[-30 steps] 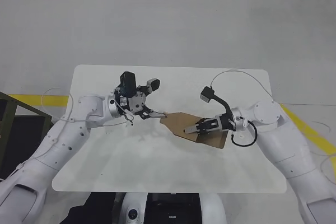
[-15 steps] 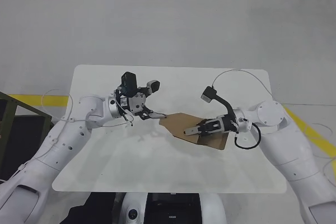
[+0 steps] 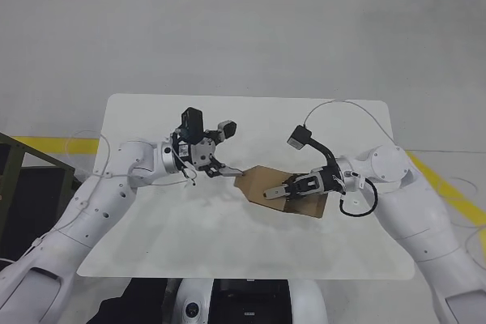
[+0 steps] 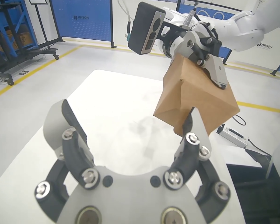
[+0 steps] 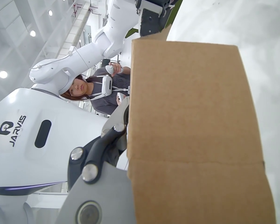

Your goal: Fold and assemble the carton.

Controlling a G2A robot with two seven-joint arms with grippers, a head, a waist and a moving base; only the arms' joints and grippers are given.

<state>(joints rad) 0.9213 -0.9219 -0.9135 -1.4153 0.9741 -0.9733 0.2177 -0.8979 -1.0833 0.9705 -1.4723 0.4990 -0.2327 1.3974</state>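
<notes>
An opened-out, box-shaped brown carton (image 3: 257, 176) hangs partly folded over the middle of the white table. My right gripper (image 3: 272, 193) is shut on it, one finger (image 4: 218, 73) lying across its upper panel. In the right wrist view the carton (image 5: 191, 122) covers one side, with one finger (image 5: 121, 115) at its edge. My left gripper (image 4: 128, 108) is open at the carton's (image 4: 191, 94) left corner. One of its fingertips (image 4: 193, 115) touches the lower edge there and the other stands free. From above, the left gripper (image 3: 221, 150) sits just left of the carton.
The white table (image 3: 146, 235) has bare room on the left and along the front. A thin cable (image 3: 348, 105) loops over its back right corner. A dark green frame (image 3: 0, 162) stands off the left edge.
My left gripper has shifted a little to the right, closer against the carton's corner. The carton has turned slightly in the right gripper and looks shorter from above.
</notes>
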